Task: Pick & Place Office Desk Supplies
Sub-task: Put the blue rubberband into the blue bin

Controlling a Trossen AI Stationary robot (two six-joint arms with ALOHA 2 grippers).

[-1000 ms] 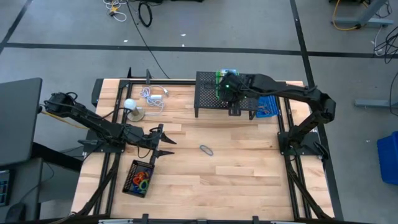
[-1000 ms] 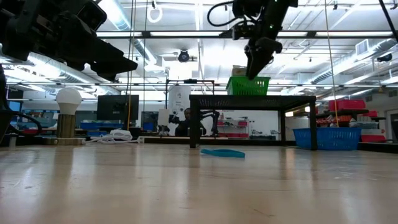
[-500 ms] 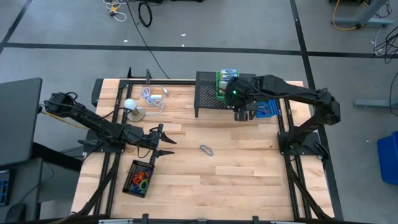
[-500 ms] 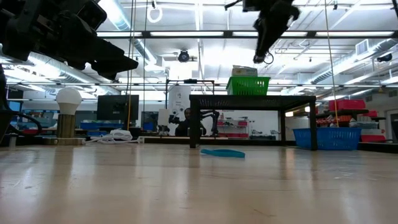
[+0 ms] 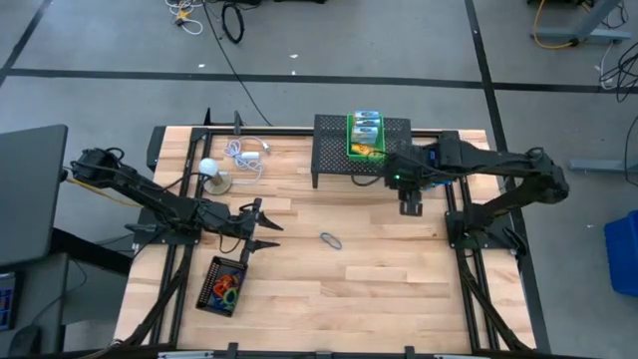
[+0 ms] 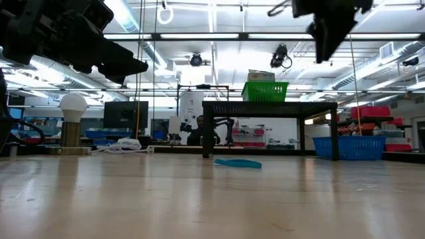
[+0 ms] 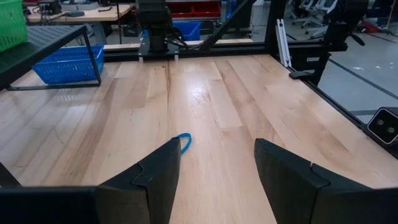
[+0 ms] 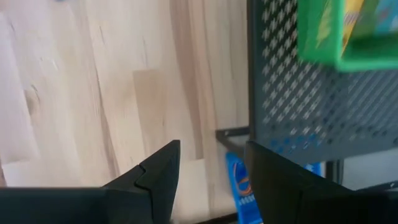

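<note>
Both arms hang clear of the wooden table (image 5: 379, 279). The right gripper (image 5: 410, 205), fingers apart and empty, hovers at two o'clock from the table's centre, just off the front edge of the black mesh shelf (image 5: 334, 160). On that shelf at twelve o'clock sits a green basket (image 5: 365, 135) holding crayon boxes. The left gripper (image 5: 261, 231) — jaws apart, empty — hovers at nine o'clock above bare boards. A lone blue loop (image 5: 331, 240) lies near centre, open wood around it; a black tray of coloured loops (image 5: 222, 286) sits at seven o'clock by the left edge.
</note>
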